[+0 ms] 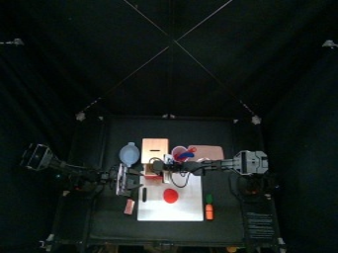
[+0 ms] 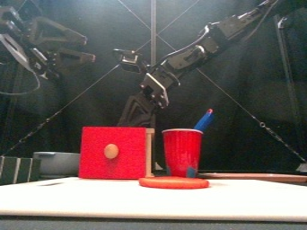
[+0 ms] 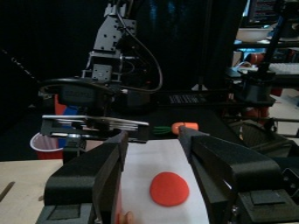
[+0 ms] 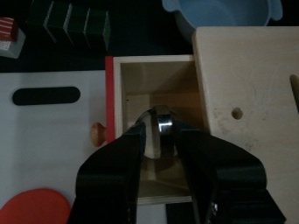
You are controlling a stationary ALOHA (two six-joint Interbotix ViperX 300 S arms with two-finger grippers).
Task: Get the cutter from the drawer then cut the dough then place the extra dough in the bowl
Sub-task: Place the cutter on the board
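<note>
Retrieval of the cutter (image 4: pixel 163 122) is judged to be the step in hand. The drawer (image 4: pixel 152 79) of the wooden box (image 4: pixel 246 87) is found pulled out toward the table's front, with its red front (image 4: pixel 112 109) standing clear of the box. The right gripper (image 4: pixel 162 138) is positioned directly over the open drawer. Its jaws are drawn in close on a bright metal piece that is taken to be the cutter. Most of that piece is hidden by the jaws, so a firm clamp is presumed rather than confirmed. The cutter is thus placed within the drawer, at the box's front. Whether it is raised off the drawer floor cannot be told.

The left gripper (image 3: pixel 158 147) is held in front of the box, over the white cutting board (image 3: pixel 146 162), with jaws spread wide and nothing between them. The red dough (image 3: pixel 169 188) is noted as a whole flat disc on the board, in front of the box, uncut. The blue-grey bowl (image 4: pixel 228 13) is set just beside the box, on its left.

A straight lift out of the drawer, kept clear of its walls, is called for next. A carry forward from the box to a point above the dough would follow. The grip should be verified before any press is made.
</note>
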